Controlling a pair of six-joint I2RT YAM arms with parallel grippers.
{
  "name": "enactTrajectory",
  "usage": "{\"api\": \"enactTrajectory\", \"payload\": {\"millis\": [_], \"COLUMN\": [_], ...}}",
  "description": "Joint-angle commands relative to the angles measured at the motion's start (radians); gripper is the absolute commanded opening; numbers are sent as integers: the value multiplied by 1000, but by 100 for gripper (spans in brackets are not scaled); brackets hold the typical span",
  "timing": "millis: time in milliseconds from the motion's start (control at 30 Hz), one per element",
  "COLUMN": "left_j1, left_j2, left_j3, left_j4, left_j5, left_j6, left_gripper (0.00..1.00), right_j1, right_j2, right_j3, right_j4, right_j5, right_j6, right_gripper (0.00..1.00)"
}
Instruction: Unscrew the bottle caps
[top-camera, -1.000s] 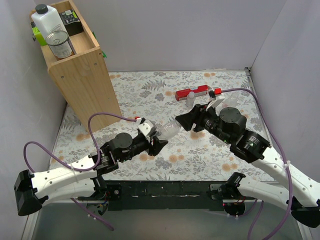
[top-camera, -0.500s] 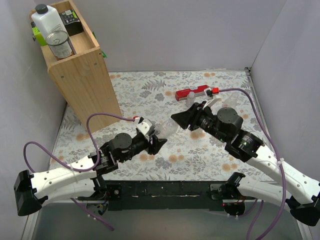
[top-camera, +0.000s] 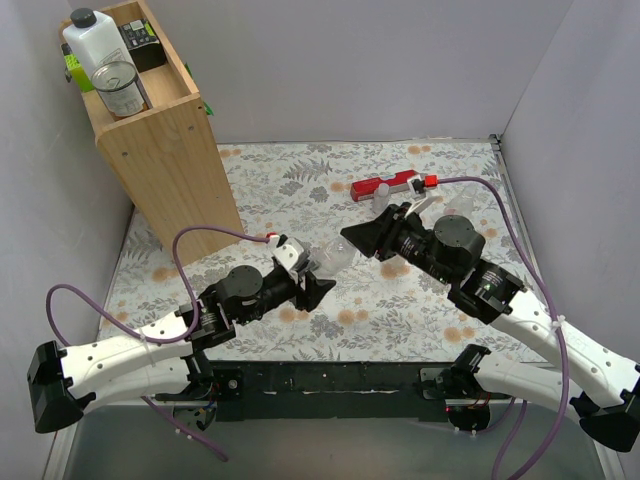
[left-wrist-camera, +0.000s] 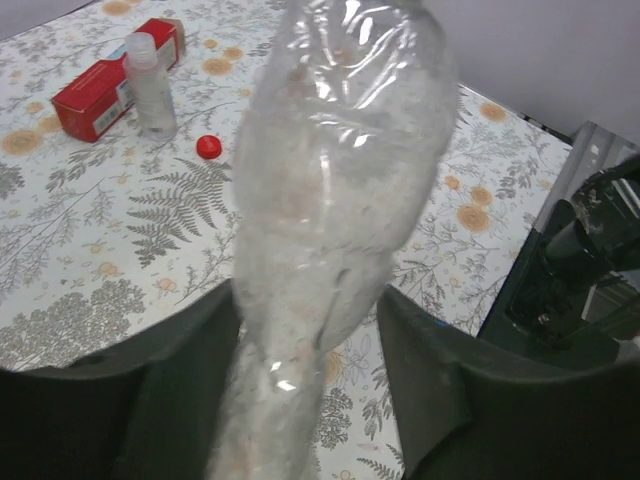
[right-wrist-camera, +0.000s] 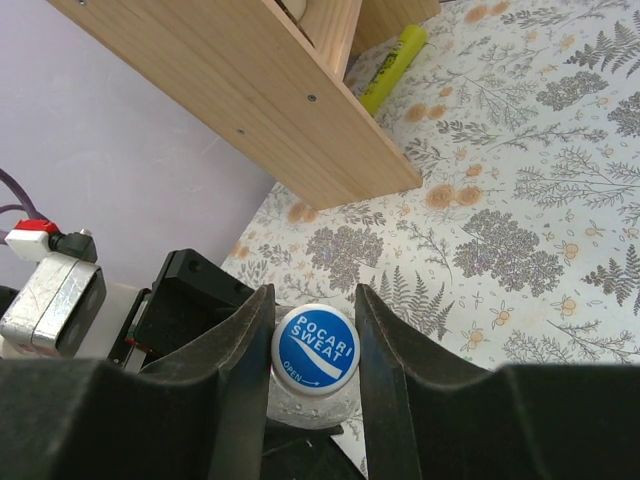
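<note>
The left end effector (top-camera: 318, 291) clamps the crumpled clear bottle (left-wrist-camera: 330, 200) while the right end effector (top-camera: 358, 238) pinches its blue cap (right-wrist-camera: 315, 350); the soft body could twist instead.

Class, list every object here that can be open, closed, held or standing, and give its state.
Big bottle: crumpled, held in left hand, blue cap on.
Blue cap: gripped by right hand.
Small bottle: upright, cap off.
Red cap: lying loose beside small bottle.
Red box: lying flat.
White jug: upright, capped.
Tin can: upright.
</note>
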Motion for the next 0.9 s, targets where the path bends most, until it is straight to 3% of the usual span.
{"api": "enactTrajectory", "payload": {"millis": [0, 67, 167, 267, 367, 467, 867], "left_j1": [2, 2, 2, 10, 46, 89, 275], "left_j2": [9, 21, 40, 43, 36, 27, 93], "left_j3": [-7, -1, 10, 11, 14, 4, -6], "left_j4": [49, 48, 43, 49, 57, 83, 313], "left_j5": [107, 127, 180, 249, 317, 445, 1053], "left_j6": [5, 5, 1, 2, -7, -30, -179], "left_gripper": [59, 67, 64, 40, 26, 19, 12], "right_j1": [7, 7, 7, 7, 6, 7, 4], "right_j2": [12, 19, 33, 42, 39, 32, 22], "right_j3": [-2, -1, 15, 24, 28, 30, 53], "right_j4": [74, 90, 99, 99, 99, 100, 122], "right_j5": [-88, -107, -145, -176, -200, -239, -577], "right_j6": [-17, -23, -39, -63, -103, -164, -391], "right_gripper": [1, 1, 1, 1, 1, 1, 1]}}
